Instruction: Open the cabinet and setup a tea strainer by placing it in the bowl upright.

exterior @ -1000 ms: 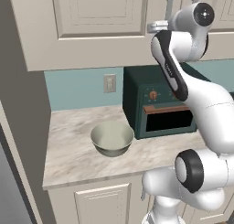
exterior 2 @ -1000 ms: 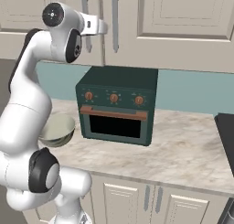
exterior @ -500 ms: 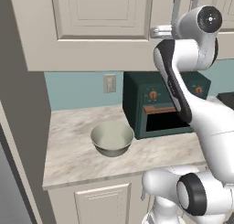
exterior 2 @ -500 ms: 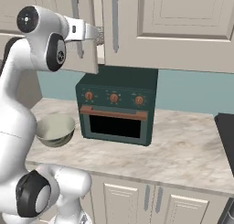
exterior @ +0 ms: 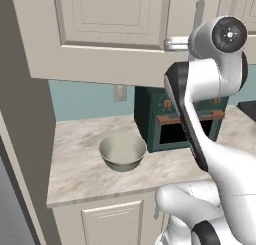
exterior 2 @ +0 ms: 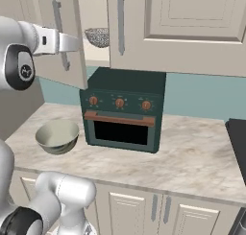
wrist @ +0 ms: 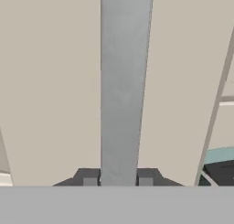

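The beige cabinet door [exterior 2: 50, 47] stands swung out from the wall, and it looms large in the left base view as cabinet door [exterior: 100, 34]. My gripper [exterior 2: 67, 43] is shut on its long silver bar handle [exterior 2: 58, 18]. In the hand view the handle [wrist: 123, 81] runs straight up between my dark fingertips [wrist: 90, 178]. Inside the opened cabinet the silver mesh tea strainer [exterior 2: 98, 36] rests on a shelf. The pale bowl [exterior: 122, 151] sits upright on the counter left of the oven, seen from the right as bowl [exterior 2: 57, 135]. My gripper [exterior: 175, 43] is high above the bowl.
A dark green toaster oven [exterior 2: 125, 109] stands on the marble counter [exterior 2: 192, 152] under the cabinets. A second beige door with its own silver handle [exterior 2: 120, 23] stays shut to the right. A dark appliance edge [exterior 2: 238, 143] lies at the far right.
The cabinet door has swung further open toward the robot, pulled by my gripper on its handle. The tea strainer inside has come into sight.
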Tool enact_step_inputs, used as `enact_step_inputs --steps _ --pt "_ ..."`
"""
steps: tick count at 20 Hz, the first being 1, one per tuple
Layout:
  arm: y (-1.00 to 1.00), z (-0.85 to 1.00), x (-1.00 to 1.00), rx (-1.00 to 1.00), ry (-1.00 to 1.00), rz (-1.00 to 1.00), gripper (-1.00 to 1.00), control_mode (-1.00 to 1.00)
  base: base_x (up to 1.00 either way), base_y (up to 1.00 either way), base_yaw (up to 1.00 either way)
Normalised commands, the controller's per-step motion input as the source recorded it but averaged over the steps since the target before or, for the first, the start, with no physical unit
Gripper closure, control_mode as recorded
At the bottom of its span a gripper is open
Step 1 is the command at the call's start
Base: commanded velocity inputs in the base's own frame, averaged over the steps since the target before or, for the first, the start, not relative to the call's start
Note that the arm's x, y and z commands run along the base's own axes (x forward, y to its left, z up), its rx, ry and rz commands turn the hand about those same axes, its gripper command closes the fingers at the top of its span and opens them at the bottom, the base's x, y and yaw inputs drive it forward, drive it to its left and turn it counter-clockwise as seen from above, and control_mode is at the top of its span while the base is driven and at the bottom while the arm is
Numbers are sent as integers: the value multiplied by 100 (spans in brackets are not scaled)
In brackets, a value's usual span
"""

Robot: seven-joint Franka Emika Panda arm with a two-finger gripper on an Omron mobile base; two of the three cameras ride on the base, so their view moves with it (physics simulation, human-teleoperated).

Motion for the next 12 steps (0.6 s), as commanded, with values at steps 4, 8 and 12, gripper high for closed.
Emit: enact_step_inputs --steps 4,8,12 --pt "37 0 -98 0 0 -12 100 -100 0 0 0" --pt "38 0 -87 0 0 -13 100 -100 0 0 0" --pt "43 0 -44 -2 3 -17 100 -100 0 0 0"
